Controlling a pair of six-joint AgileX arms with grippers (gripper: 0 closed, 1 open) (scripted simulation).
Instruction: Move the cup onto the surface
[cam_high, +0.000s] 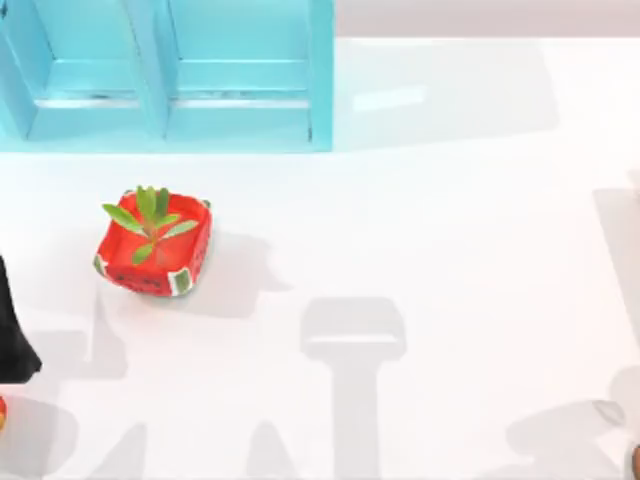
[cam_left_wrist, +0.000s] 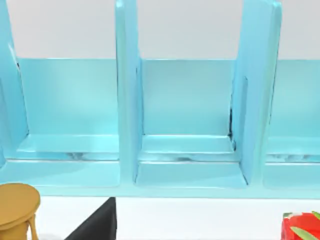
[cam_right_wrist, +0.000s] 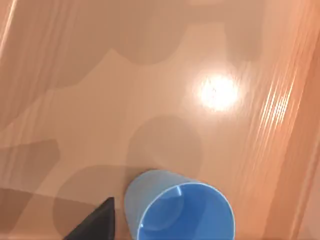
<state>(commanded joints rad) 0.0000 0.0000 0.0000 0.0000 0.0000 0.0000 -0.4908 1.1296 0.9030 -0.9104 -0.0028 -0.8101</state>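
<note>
Top view, Sam: what takes up the most room from where you stand?

That's the surface (cam_high: 420, 250), Jo, broad, white and glossy, with arm shadows lying across it. Next in size is the turquoise shelf unit (cam_high: 170, 80), standing along the far edge on the left.

And in the right wrist view?

An orange-brown wooden board (cam_right_wrist: 100, 75) with a bright glare spot on it. The cup (cam_right_wrist: 180, 210) sits on that wood, light blue, upright, with its mouth open toward the camera. So it's on the wood, not on the white.

Anything on the white itself?

The red planter (cam_high: 155, 248), square and melon-patterned with a green sprig, sits left of centre, in front of the shelf and well apart from it.

And the arms?

The left arm (cam_high: 12, 335) hangs dark at the left edge. In its wrist view the left gripper (cam_left_wrist: 97, 224) faces the shelf compartments. I can't tell whether it's released or clenched.

The right one?

The right gripper (cam_right_wrist: 95, 225) shows as a dark wedge just beside the cup. I can't tell whether it's touching, or whether it's released or clenched.

Smallest thing?

A golden round-topped object (cam_left_wrist: 17, 207), near the left gripper.
</note>
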